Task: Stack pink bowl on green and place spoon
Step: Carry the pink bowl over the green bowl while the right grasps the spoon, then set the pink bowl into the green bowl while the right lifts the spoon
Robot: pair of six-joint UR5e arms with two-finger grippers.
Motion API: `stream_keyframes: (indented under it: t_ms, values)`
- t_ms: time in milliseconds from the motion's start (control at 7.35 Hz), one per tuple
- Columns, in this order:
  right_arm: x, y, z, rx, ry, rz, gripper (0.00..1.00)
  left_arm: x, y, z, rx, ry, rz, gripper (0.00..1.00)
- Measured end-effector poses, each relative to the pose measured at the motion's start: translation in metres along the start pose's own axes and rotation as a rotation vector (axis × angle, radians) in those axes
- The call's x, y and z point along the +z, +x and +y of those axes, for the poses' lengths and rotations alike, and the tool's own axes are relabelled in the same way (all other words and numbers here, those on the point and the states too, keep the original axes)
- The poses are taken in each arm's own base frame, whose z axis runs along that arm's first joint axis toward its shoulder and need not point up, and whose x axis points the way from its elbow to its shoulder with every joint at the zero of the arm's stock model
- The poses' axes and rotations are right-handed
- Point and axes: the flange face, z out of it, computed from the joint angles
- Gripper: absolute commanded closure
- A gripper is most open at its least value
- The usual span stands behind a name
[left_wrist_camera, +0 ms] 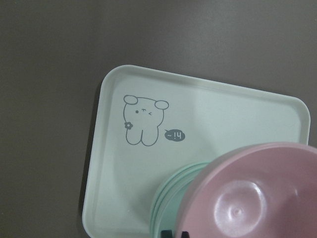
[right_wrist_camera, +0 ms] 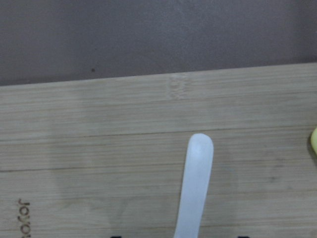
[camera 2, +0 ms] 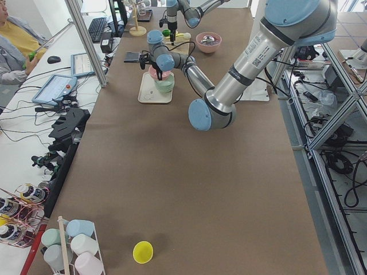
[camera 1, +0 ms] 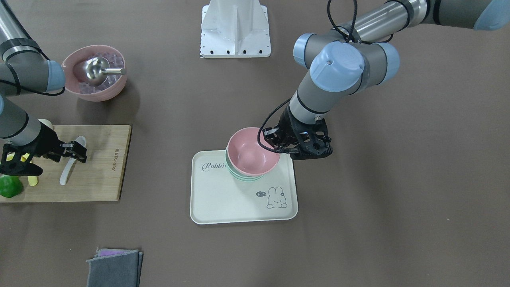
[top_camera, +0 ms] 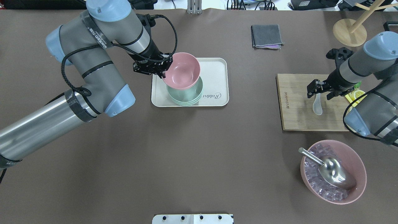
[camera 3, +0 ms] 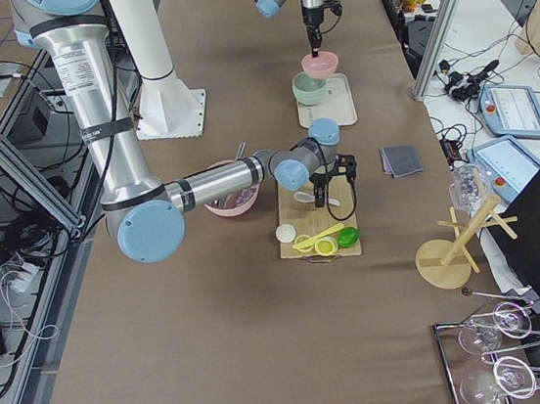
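The small pink bowl (top_camera: 182, 71) is tilted and pinched at its rim by my left gripper (top_camera: 163, 72), which is shut on it. It hangs over the nested mint green bowls (top_camera: 186, 95), which stand on the pale tray (top_camera: 217, 71); I cannot tell whether they touch. The white spoon (top_camera: 317, 107) lies flat on the wooden cutting board (top_camera: 295, 115). My right gripper (top_camera: 320, 92) is open, low over the spoon with one finger on each side of it. The right wrist view shows the spoon's handle (right_wrist_camera: 195, 183) lying between the fingertips.
A larger pink bowl (top_camera: 357, 161) with ice cubes and a metal scoop (top_camera: 334, 172) stands near the board. A yellow lemon squeezer and a lime (camera 1: 10, 186) lie at the board's outer end. A grey cloth (top_camera: 266, 36) and a wooden stand (top_camera: 349, 32) are at the far side.
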Motion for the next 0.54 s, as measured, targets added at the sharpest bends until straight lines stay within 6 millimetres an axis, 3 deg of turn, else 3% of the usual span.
stream_keyframes:
  t_ms: [408, 544]
  values:
    - [0.0033, 0.0013, 0.0004, 0.005, -0.005, 0.005, 0.18, 0.0059, 0.0028, 0.0096, 0.010, -0.011, 0.001, 1.00]
    - [0.0048, 0.0025, 0.0002, 0.007, -0.007, 0.008, 0.21, 0.0061, 0.0029, 0.0100, 0.011, -0.012, 0.001, 0.89]
